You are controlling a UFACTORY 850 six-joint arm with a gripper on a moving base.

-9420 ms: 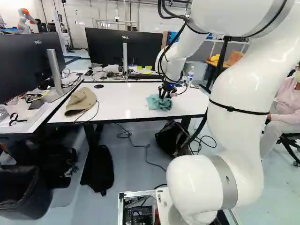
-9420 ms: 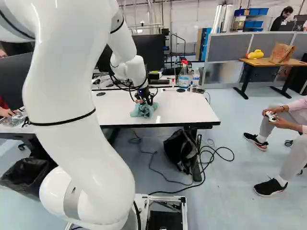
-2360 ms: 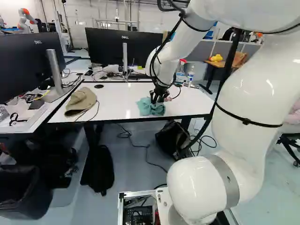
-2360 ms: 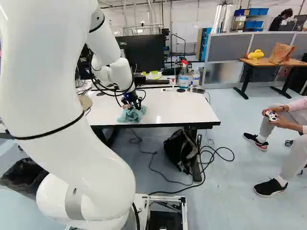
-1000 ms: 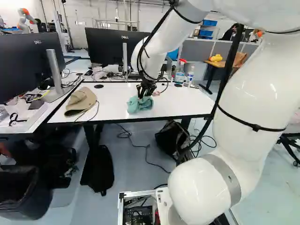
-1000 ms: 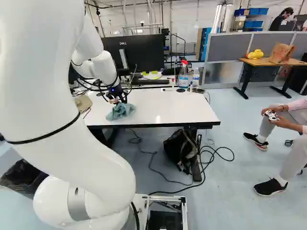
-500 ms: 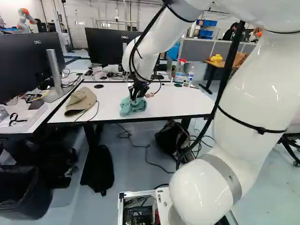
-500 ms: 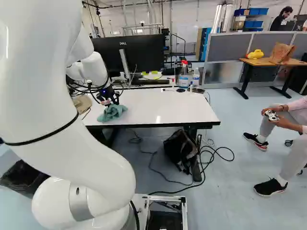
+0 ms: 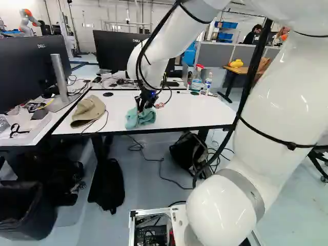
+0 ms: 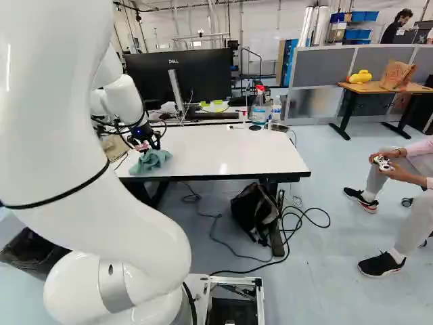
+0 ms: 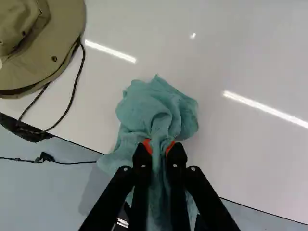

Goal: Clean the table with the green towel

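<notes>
Brand logos [image 9: 41,46] on 2 black monitors [image 9: 25,69], label [image 10: 258,116] on spray bottle [image 10: 259,101]

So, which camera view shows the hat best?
The left base view: the whole hat shows. The wrist view, though closer, cuts it off; the right base view has it partly behind the arm.

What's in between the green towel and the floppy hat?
The wrist view shows the hat's thin black cord, then bare white table up to the green towel.

Bright interior; the glossy white table [image 11: 250,53] shows glare (long streaks, wrist view), and the arm [image 9: 269,97] bears highlights.
</notes>
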